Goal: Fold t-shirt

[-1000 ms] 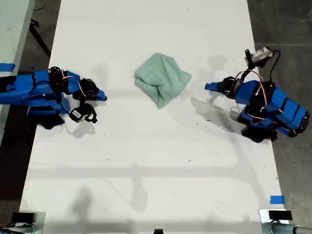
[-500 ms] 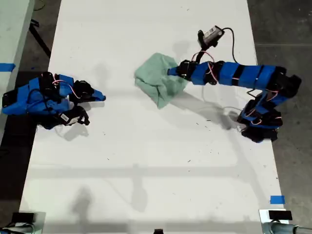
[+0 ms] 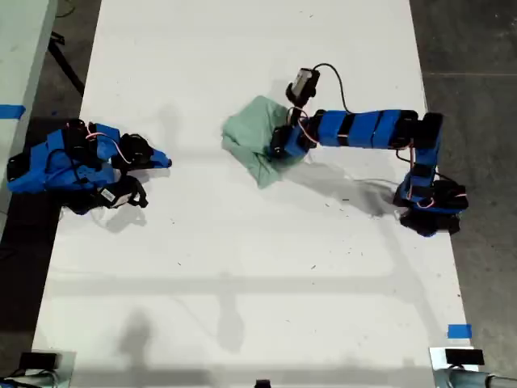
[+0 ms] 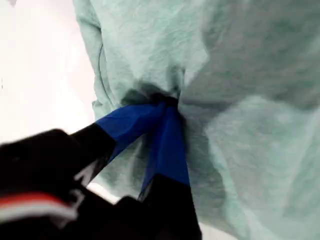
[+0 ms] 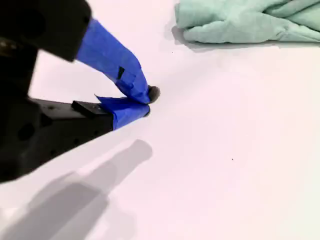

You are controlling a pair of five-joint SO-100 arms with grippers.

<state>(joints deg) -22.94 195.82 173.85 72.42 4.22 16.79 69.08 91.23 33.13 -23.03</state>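
— Mint-green cloth, bunched into a lump: that is the t-shirt point(image 3: 257, 139), lying on the white table point(image 3: 242, 267) a little above the middle of the exterior view. Part of it is fairly smooth; the rest is folds and ridges.

— Which arm is on it?

— My first gripper point(image 4: 167, 102). In the exterior view its arm stretches in from the exterior view's right, and the tip sits near the middle of the shirt. In the first wrist view the two blue fingers point(image 4: 127, 122) come to a point, pressed together with a gather of fabric drawn in around their tips. I think they are pinching the cloth, though the tips themselves are buried in the fold, so the grip is not plainly seen.

— And the other one?

— My second gripper point(image 5: 145, 102) is well apart from the shirt, low over bare table at the exterior view's left. Its fingers are closed tip to tip with nothing between them. The shirt shows only at the far edge of the second wrist view.
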